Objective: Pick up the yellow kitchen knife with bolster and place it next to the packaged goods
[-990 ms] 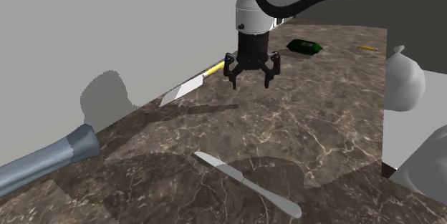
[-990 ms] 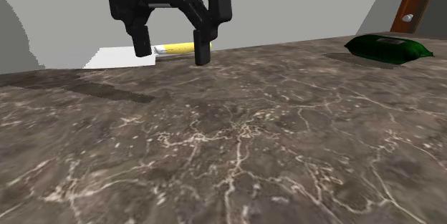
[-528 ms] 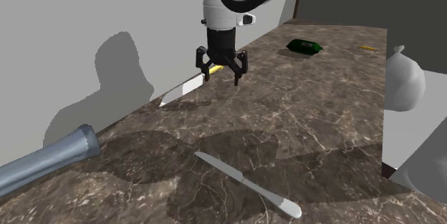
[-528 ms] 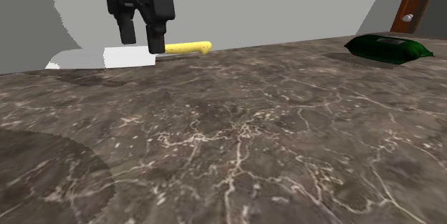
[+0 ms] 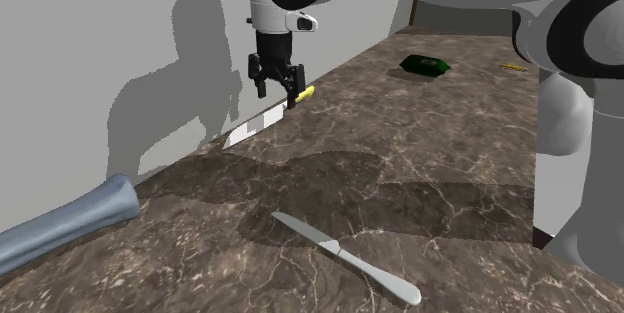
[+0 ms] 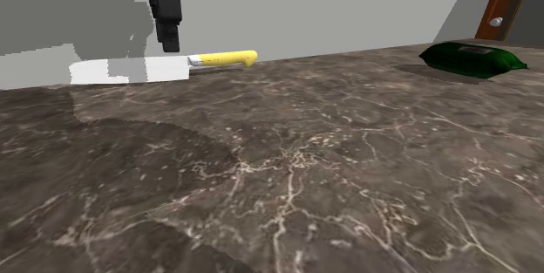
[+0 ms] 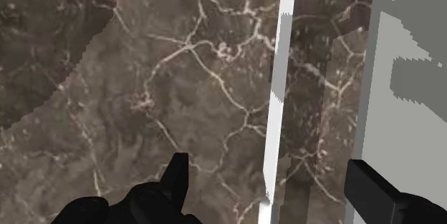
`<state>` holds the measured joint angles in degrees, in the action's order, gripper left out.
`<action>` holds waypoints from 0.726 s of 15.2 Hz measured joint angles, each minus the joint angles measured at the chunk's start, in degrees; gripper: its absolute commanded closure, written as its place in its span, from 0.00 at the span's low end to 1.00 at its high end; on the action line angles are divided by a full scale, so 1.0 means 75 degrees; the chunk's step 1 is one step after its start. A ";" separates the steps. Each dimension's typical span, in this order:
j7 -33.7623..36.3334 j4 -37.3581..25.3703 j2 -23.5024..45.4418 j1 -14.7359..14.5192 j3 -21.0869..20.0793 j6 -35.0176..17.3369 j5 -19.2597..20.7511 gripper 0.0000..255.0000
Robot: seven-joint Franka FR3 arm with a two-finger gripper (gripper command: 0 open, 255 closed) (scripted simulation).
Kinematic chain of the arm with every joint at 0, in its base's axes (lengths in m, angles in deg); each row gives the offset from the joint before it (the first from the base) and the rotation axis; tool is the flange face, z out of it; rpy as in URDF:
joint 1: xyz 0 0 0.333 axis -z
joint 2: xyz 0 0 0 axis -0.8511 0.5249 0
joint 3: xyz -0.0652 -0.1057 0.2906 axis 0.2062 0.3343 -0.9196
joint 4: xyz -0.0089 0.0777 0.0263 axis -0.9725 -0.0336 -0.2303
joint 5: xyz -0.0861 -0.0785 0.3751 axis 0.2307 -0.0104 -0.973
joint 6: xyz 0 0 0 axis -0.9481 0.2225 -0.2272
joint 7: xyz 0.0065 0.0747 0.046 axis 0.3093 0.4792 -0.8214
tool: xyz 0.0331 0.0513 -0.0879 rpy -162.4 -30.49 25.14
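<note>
The gripper [image 5: 275,92] is hovering with its fingers [image 7: 175,172] standing apart. The white blade [image 7: 276,115] of the yellow-handled kitchen knife [image 5: 268,117] is lying directly beneath, between them and untouched, on the marble countertop [image 5: 430,161] along the wall. The green packet [image 5: 424,65] is sitting well away from the gripper, beyond the knife's handle end.

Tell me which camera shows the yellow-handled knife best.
The second exterior view: the knife lies side-on, white blade and yellow handle both whole. The shoulder view shows it small, the gripper overlapping its handle. The wrist view shows a strip of blade between the open fingers.
</note>
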<state>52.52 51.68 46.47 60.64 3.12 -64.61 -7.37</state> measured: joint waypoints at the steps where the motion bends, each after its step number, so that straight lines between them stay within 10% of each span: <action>1: 0.0120 -0.0107 0.0099 -0.0046 0.0030 -0.0002 0.0033 0.00; 11: 0.0251 0.0540 0.0151 -0.0004 0.0069 -0.0705 0.0048 0.00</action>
<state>54.40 55.72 47.60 60.61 3.64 -69.90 -7.01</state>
